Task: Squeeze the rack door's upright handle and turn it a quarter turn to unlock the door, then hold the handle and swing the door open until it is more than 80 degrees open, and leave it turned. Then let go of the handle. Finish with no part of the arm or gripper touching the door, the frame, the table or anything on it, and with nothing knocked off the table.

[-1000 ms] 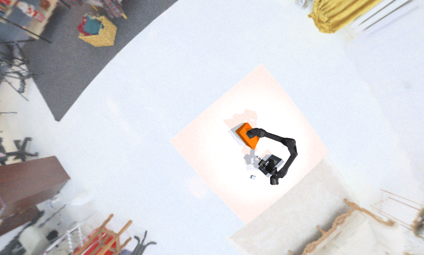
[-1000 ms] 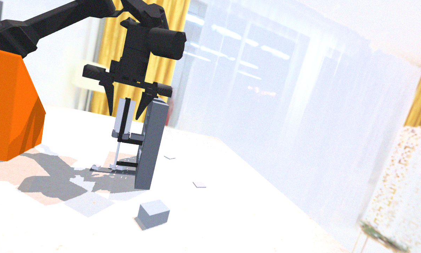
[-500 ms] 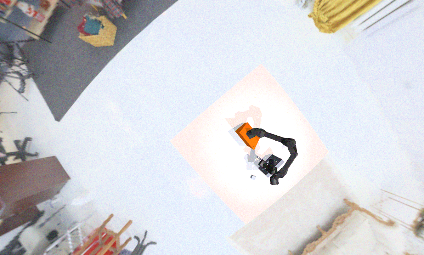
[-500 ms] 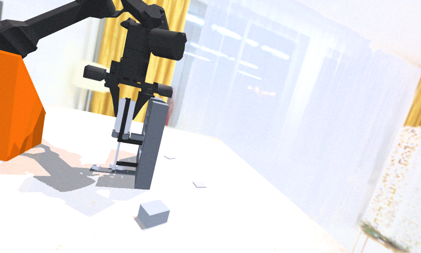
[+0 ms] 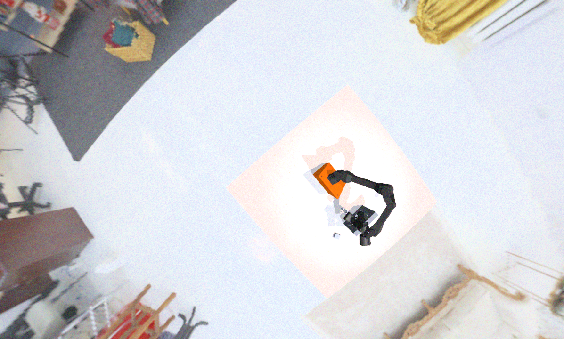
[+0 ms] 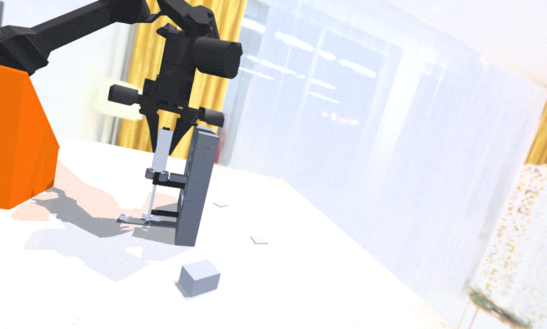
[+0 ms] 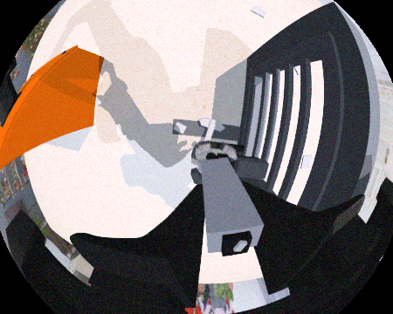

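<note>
One upright handle (image 6: 160,157) (image 7: 229,196) stands beside the rack door (image 6: 197,196) (image 7: 351,109). Near that door are one grey block (image 5: 336,235) (image 6: 200,278), two flat tiles (image 6: 259,240) (image 7: 258,11) and one orange box (image 5: 337,190) (image 6: 5,135) (image 7: 65,100).

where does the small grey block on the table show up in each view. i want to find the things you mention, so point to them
top: the small grey block (image 5: 336,235) (image 6: 199,278) sits right of centre in the lower half, left of the arm's gripper (image 6: 161,153) (image 7: 220,188)
exterior: low, a little left of centre, in front of the slatted rack part (image 6: 197,192) (image 7: 341,109)
wrist: not in it
shared landmark: the orange box (image 5: 333,185) (image 6: 1,135) (image 7: 70,105), in all three
</note>
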